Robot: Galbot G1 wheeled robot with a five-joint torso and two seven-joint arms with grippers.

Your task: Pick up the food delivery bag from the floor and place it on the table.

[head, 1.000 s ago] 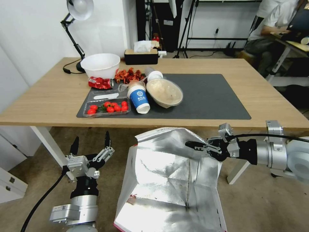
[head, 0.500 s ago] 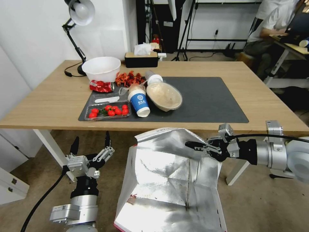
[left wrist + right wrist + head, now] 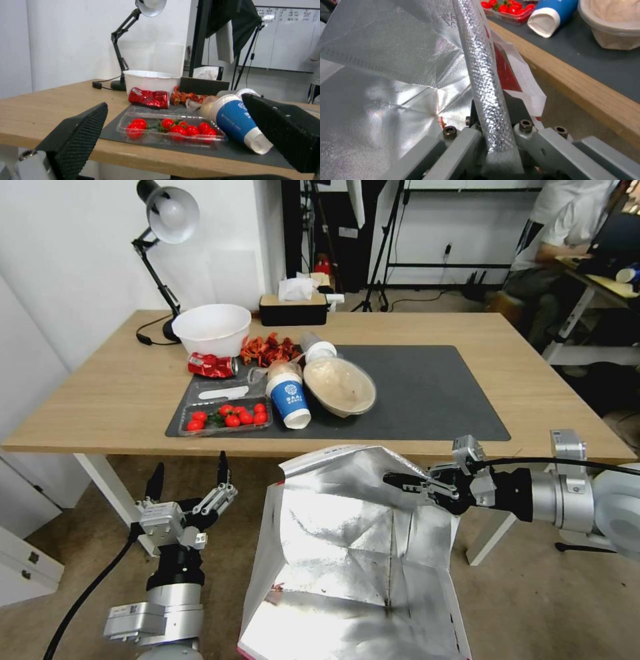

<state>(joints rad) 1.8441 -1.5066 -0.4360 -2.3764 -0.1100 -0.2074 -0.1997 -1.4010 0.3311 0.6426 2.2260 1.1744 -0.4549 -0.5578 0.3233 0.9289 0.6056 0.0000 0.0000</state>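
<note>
the right hand (image 3: 400, 481) is clamped on the rim of the food delivery bag (image 3: 353, 553), held up just before the table (image 3: 100, 393)'s near edge, left hand (image 3: 189, 483) spread apart and idle; next, raise it over the edge onto the bare mat (image 3: 433, 393).

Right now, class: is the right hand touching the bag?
Touching. The right wrist view shows the right hand shut on the bag rim, foil pinched between its fingers.

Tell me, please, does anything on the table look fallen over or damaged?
Yes. The blue paper cup lies on its side on the dark mat, beside the tray of tomatoes. Behind the tray a red can lies crushed, close to the white bowl. I see nothing spilled.
</note>
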